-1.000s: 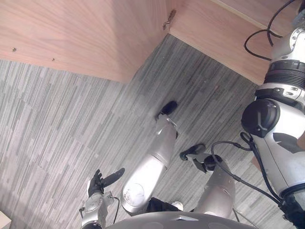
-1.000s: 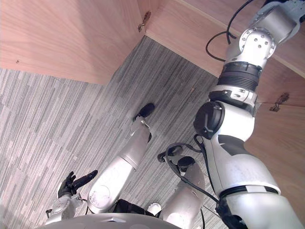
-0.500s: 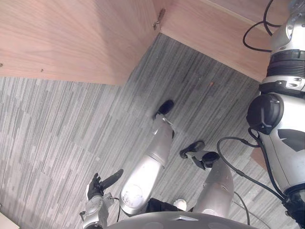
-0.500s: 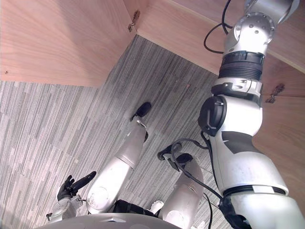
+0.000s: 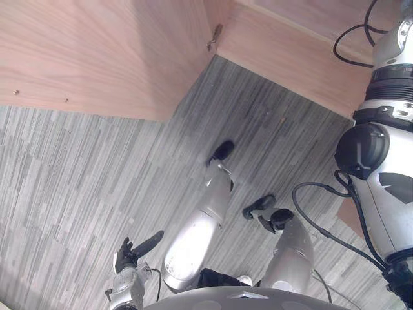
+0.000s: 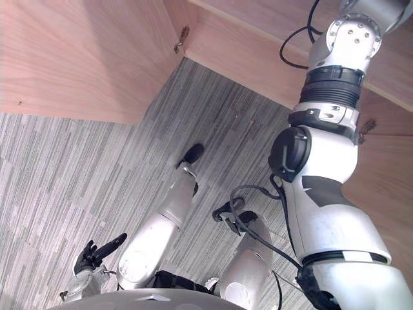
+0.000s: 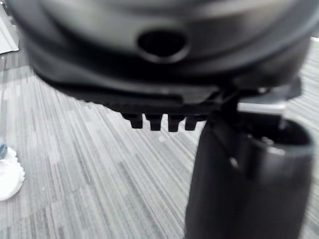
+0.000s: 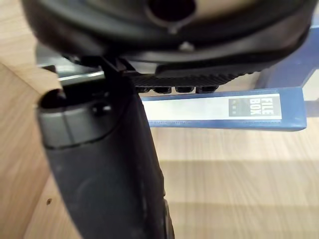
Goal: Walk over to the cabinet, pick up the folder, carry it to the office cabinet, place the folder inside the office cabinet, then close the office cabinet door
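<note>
Looks like an office. Floor is grey striped commercial carpet (image 5: 77, 181), the low-pile kind. Light wood-veneer cabinet (image 5: 290, 58) runs along it, panels meeting at a corner with a metal hinge (image 5: 213, 39) showing. Right wrist view has a blue folder (image 8: 214, 108) with a white spine label lying flat on a wood shelf (image 8: 224, 169) in the same veneer. Filing storage, nothing domestic or workshop-like

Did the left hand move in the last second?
No. The left hand shifted less than the cabinet hinge in the left eye view, so the camera moved.
</note>
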